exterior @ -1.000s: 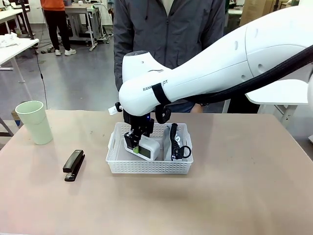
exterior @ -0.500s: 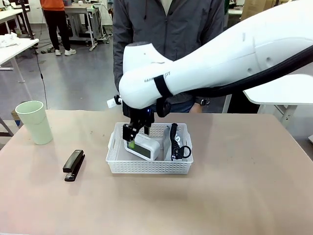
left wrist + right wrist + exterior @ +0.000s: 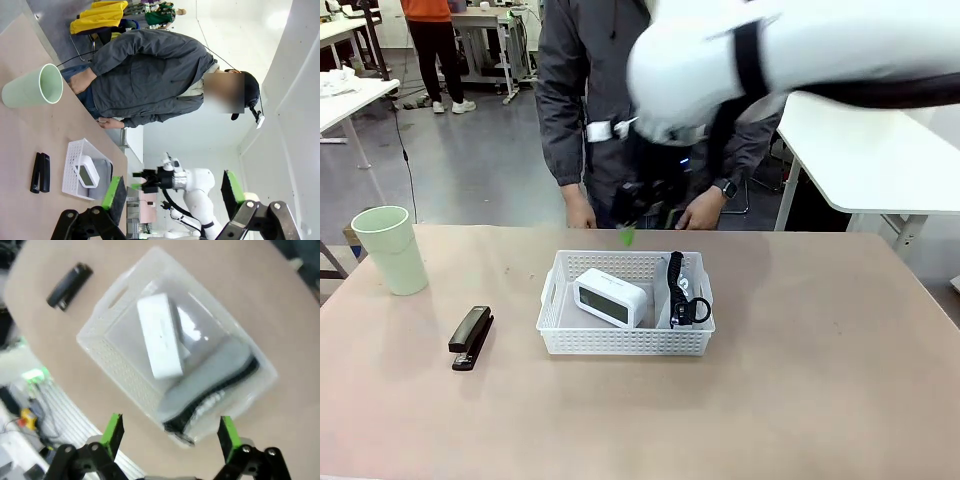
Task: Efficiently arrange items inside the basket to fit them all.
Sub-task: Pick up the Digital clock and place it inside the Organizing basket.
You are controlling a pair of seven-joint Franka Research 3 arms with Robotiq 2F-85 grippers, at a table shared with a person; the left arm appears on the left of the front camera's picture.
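Basket (front): the white lattice basket (image 3: 620,342) sits in the middle of the table (image 3: 800,390), one long side toward the near edge.
Box (front): the white flat box (image 3: 610,297) is inside the basket's left part, propped at a slant with its broad face toward the near edge.
Pouch (front): the grey pouch (image 3: 676,280) stands on edge against the basket's right end wall, its black strap on top and looping over the near rim.
Stapler (front): the black stapler (image 3: 471,337) lies flat on the table outside the basket, toward the left edge.
Cup (front): the pale green cup (image 3: 390,250) stands upright near the far left corner, well apart from the basket.
Right gripper (front): the right gripper (image 3: 642,222) is a blur in the air above the basket's far rim and touches nothing.
Person (front): a person (image 3: 570,110) in a grey jacket stands at the far edge, both hands low beside it.
Left gripper (left wrist): the left gripper (image 3: 172,192) has its jaws wide apart and empty, well off the table.
Table (left wrist): stapler and basket lie side by side, the cup apart. The box and pouch are in the basket, and the person is behind them.
Right gripper (right wrist): its jaws are apart with nothing between them, high over the basket.
Basket (right wrist): seen from above and blurred, with the box slanted across the middle and the pouch along one end wall.
Stapler (right wrist): on bare table beyond the basket's other end.
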